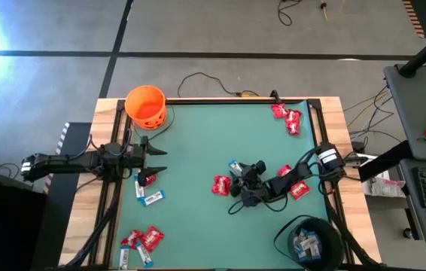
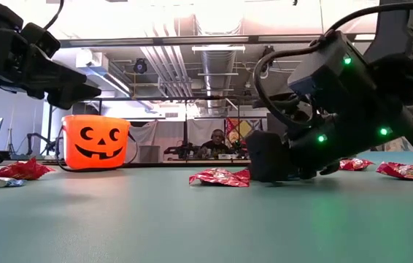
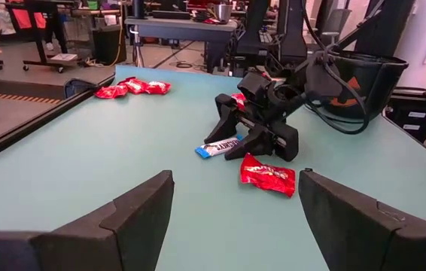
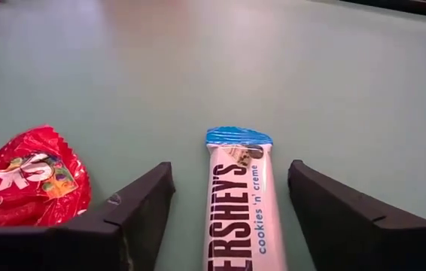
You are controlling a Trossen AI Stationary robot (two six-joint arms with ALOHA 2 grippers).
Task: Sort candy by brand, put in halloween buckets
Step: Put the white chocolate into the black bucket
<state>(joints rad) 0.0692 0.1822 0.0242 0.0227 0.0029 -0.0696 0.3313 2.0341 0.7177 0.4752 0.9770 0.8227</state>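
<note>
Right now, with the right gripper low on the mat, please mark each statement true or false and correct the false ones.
1. A blue-and-white Hershey's bar lies between the right gripper's fingers. True.
2. The orange jack-o'-lantern bucket stands next to the right arm. False: it stands at the far left corner of the mat, near the left arm.
3. The left gripper holds a red packet. False: it is open and empty.
4. The black bucket already contains some candy. True.
5. A red Skittles packet lies beside the bar. True.
</note>
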